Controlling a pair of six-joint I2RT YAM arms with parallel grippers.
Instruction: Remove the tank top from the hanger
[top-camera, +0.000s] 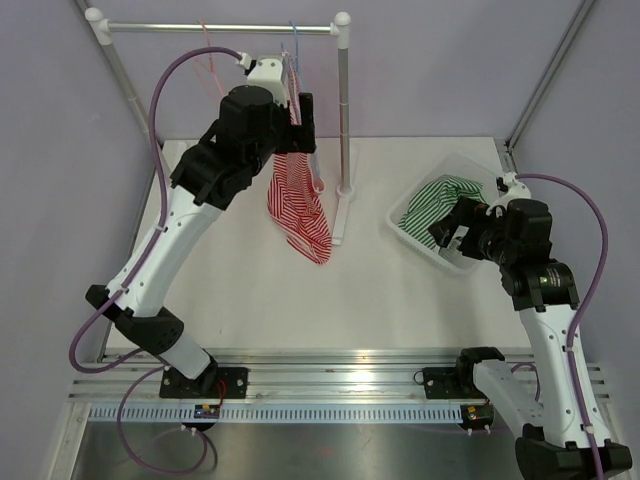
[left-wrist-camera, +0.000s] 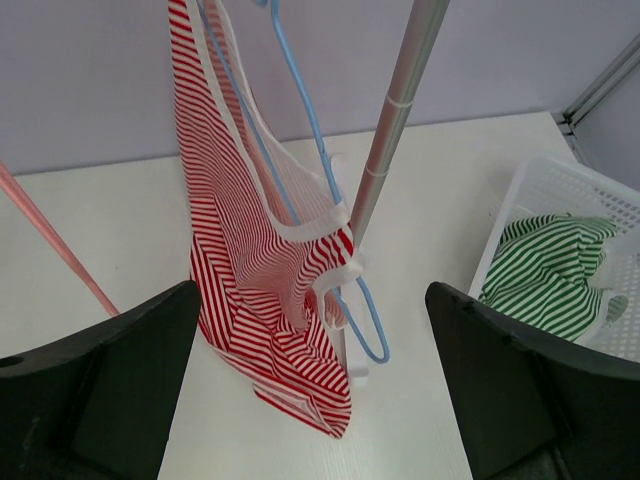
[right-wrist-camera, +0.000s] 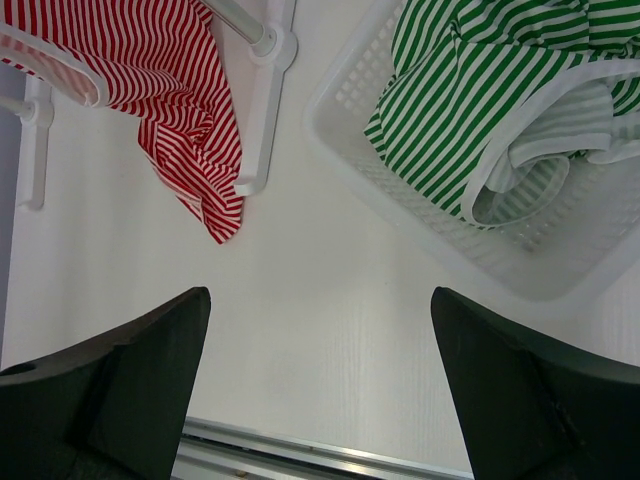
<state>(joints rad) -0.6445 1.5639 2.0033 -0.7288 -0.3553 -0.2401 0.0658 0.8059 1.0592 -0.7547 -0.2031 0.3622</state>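
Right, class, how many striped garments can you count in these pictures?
2. The red-striped tank top hangs from the rack; the green-striped garment lies in the white basket. Others may be hidden beneath it.

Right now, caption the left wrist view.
Open left gripper faces red-striped tank top hanging on blue hanger beside rack pole.

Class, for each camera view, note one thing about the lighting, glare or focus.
Top view: even light, only faint shadows, and no bright glare patch on the metal rail. Left wrist view: the tank top is sharp, while the near fingers are dark and show little detail. Right wrist view: the basket is evenly lit and its mesh is faint and soft.
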